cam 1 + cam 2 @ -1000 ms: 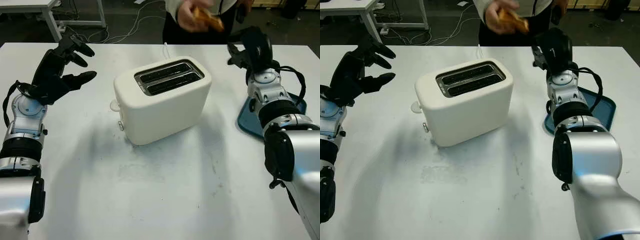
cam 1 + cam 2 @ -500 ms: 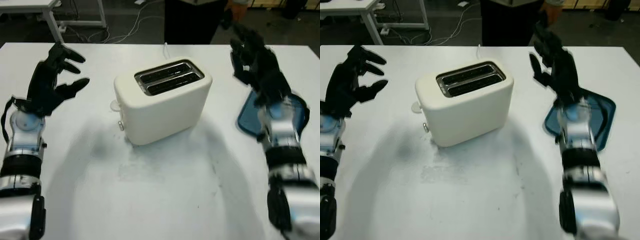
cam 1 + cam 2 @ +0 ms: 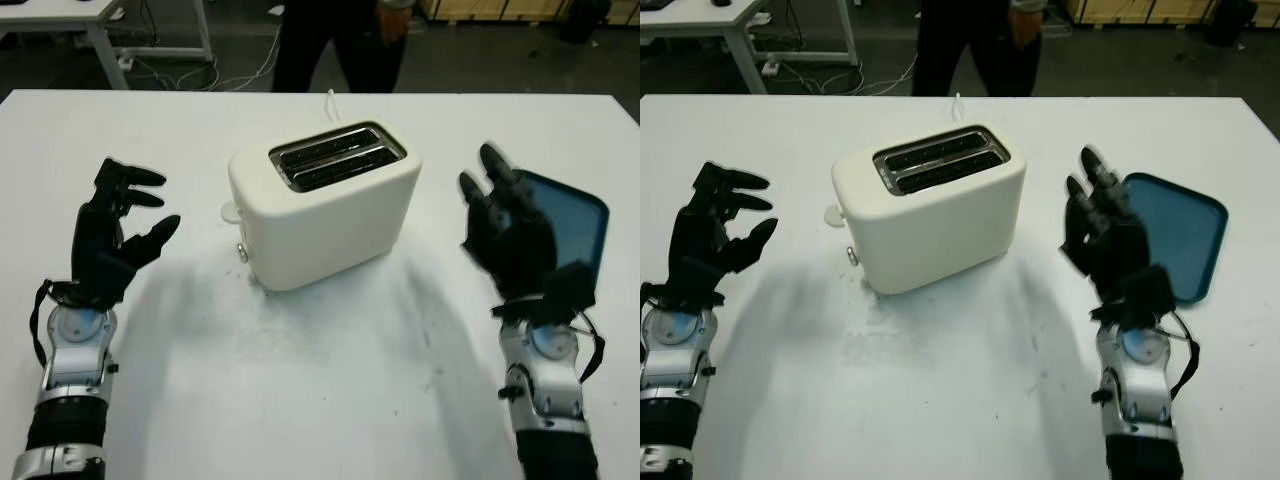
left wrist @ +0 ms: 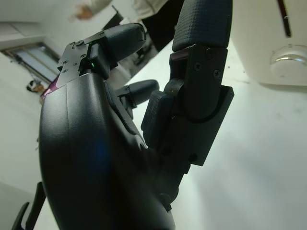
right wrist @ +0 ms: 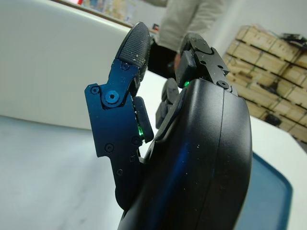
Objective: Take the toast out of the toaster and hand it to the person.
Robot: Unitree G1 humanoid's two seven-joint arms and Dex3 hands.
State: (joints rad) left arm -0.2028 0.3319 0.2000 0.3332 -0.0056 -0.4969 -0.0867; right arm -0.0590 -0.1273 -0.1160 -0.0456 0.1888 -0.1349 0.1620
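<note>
Apparently done, or nearly: in the left eye view the toaster sits mid-table toward the far edge, both slots dark, no toast in them. Left hand is up near the table's left edge, released, holding nothing. Right hand is up right of the toaster, also released, in front of the blue tray by the right edge. Person stands past the far edge; can't tell if they hold toast. Right eye view: same layout. Left wrist view: released fingers, toaster knob close by. Right wrist view: hand empty beside the toaster wall.
</note>
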